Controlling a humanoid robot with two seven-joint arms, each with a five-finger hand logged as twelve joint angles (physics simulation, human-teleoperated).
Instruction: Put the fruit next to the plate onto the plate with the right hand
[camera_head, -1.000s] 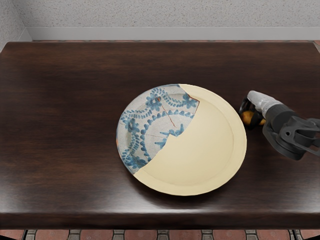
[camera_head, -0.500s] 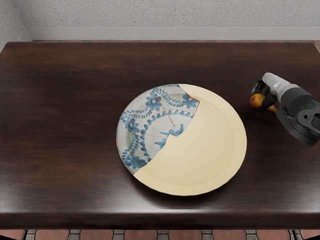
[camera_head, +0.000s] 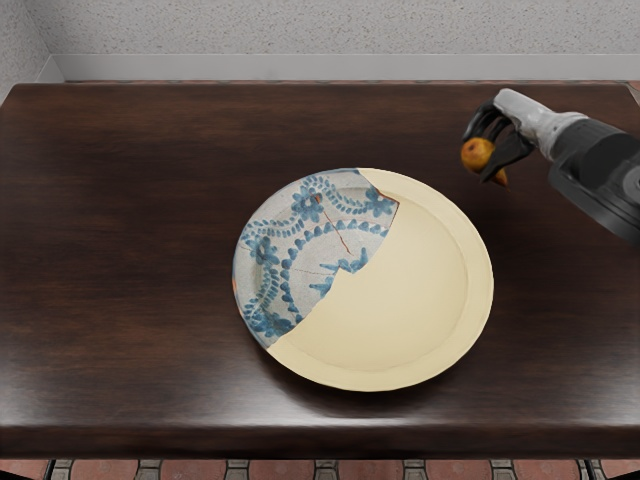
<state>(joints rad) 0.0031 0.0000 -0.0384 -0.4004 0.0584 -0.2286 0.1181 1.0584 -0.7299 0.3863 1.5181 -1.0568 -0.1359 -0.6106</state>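
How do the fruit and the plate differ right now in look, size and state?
The fruit is small, pear-shaped and orange; the plate is far larger, shallow, cream with a blue-patterned section. The fruit is gripped in the right robot hand, beyond the plate's rim; the plate lies on the table, holding nothing.

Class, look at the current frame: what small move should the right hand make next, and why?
Probably carry the fruit left and toward the camera until it is over the plate. The right hand is already shut on the fruit, but holds it beyond the plate's upper right rim, so releasing here would likely miss.
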